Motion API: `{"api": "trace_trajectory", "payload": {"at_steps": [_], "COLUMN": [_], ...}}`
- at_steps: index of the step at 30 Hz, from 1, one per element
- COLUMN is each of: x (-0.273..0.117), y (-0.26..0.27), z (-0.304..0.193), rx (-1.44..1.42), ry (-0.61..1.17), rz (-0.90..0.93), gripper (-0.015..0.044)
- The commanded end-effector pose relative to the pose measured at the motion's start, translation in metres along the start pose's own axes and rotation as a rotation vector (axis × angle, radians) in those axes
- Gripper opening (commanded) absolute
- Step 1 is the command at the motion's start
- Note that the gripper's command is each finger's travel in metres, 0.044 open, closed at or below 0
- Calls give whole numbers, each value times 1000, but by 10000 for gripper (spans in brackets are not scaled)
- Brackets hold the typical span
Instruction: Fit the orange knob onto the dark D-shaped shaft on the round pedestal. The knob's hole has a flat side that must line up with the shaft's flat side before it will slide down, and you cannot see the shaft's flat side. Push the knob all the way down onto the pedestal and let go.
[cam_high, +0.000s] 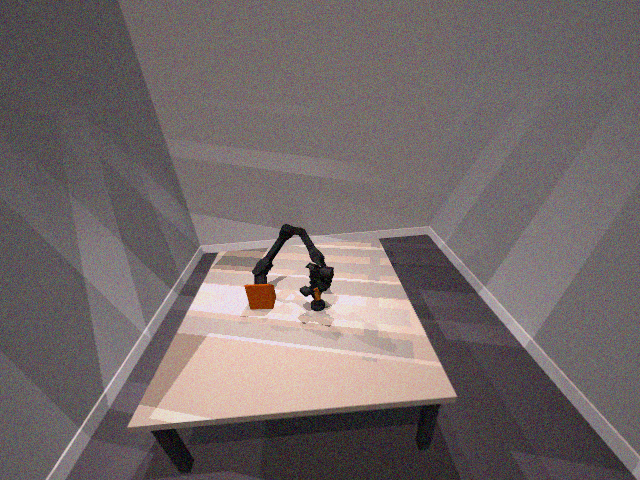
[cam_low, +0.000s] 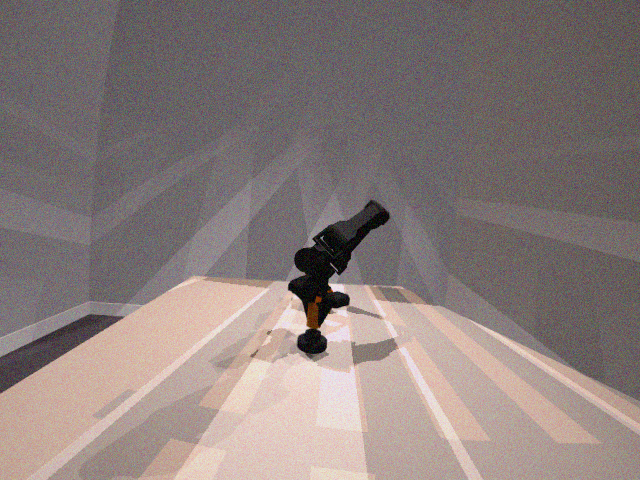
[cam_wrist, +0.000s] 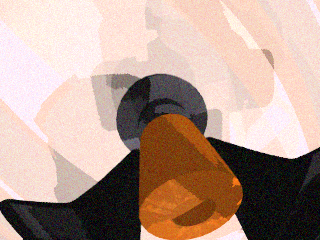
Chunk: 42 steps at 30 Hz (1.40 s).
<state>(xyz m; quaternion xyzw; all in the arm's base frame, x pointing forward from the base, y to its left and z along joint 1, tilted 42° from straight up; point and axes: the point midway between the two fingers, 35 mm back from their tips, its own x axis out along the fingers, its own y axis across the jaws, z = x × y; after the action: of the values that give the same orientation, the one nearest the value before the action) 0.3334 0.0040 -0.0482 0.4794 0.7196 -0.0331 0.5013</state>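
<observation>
The orange knob (cam_high: 317, 296) (cam_low: 312, 315) (cam_wrist: 167, 145) stands roughly upright between the fingers of my gripper (cam_high: 317, 293) (cam_low: 313, 310) (cam_wrist: 172, 150), which is shut on it. The round dark pedestal (cam_high: 317, 305) (cam_low: 311, 343) (cam_wrist: 187, 95) is right below the knob. In the exterior view a short, narrower dark part shows between the knob's lower end and the pedestal's wide base. In the wrist view the knob's lower end overlaps the pedestal's middle and hides the shaft. I cannot tell whether the shaft's tip is inside the hole.
An orange block-like panel (cam_high: 260, 296) stands on the table (cam_high: 310, 372) (cam_low: 279, 439) in front of the arm's base, left of the pedestal in the top view. Bands of light and shadow cross the table top.
</observation>
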Motion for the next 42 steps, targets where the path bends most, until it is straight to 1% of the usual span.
{"api": "trace_trajectory", "payload": {"at_steps": [1, 10, 18, 42], "x": [0, -5, -3, -3], "y": [1, 2, 1, 1], "z": [1, 2, 1, 1], "rx": [1, 10, 210, 210], "ry": [-3, -3, -3, -3], "rz": [3, 3, 3, 3], "gripper": [0, 0, 0, 0]}}
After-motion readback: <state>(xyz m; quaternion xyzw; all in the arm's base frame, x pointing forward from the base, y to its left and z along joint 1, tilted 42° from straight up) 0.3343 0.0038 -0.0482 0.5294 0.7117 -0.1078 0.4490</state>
